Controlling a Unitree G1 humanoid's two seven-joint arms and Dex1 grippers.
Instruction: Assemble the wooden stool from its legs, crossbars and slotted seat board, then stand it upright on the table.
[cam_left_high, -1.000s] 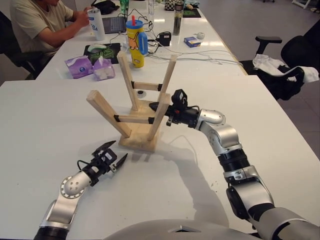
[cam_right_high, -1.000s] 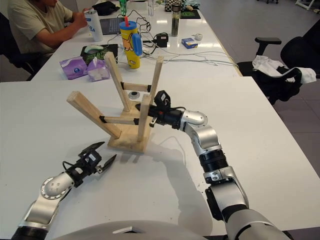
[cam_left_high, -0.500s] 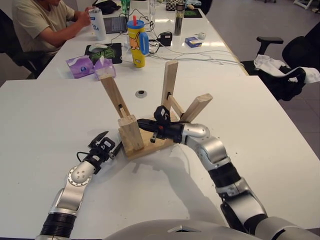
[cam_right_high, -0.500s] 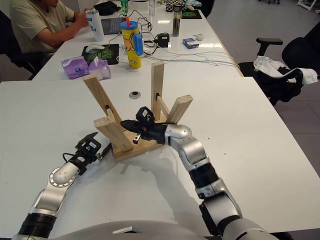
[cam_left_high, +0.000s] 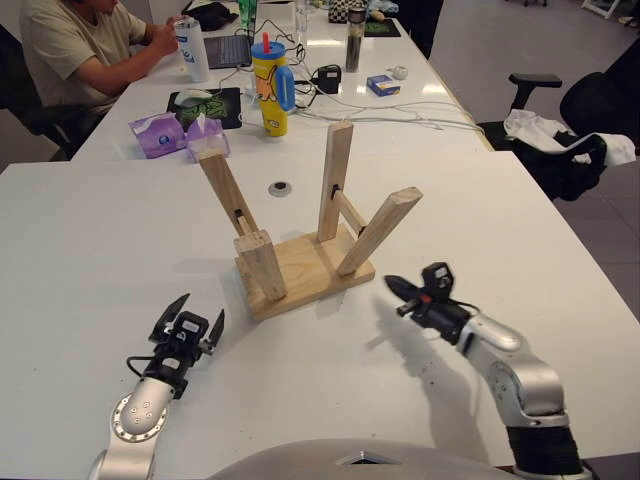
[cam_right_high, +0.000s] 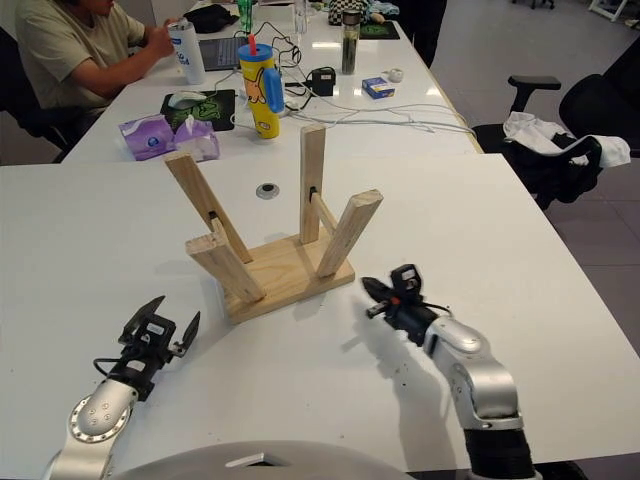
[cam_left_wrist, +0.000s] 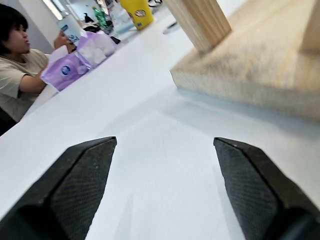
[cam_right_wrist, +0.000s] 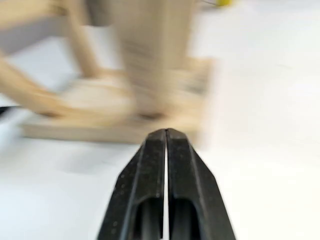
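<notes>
The wooden stool (cam_left_high: 300, 268) rests upside down on its seat board (cam_right_high: 285, 281) in the middle of the white table, legs (cam_left_high: 336, 178) pointing up and splayed, a crossbar (cam_left_high: 349, 211) between two of them. My left gripper (cam_left_high: 200, 308) sits low over the table, near and to the left of the stool, open and empty. In the left wrist view its fingers (cam_left_wrist: 85, 170) frame bare table. My right gripper (cam_right_high: 367, 285) is shut with nothing in it, a little off the seat board's right corner. The right wrist view has its tip (cam_right_wrist: 166, 132) facing the stool (cam_right_wrist: 150, 90).
On the far table stand a yellow cup (cam_left_high: 270, 85), purple tissue packs (cam_left_high: 158, 133), a blue box (cam_left_high: 384, 84) and cables. A round grommet (cam_left_high: 280, 187) lies behind the stool. An office chair (cam_left_high: 570, 140) stands off the right edge. Bare table surrounds both grippers.
The right gripper moved away from the stool and drew back to the near right. The left gripper pulled back toward the near edge. The stool turned while resting on its seat.
</notes>
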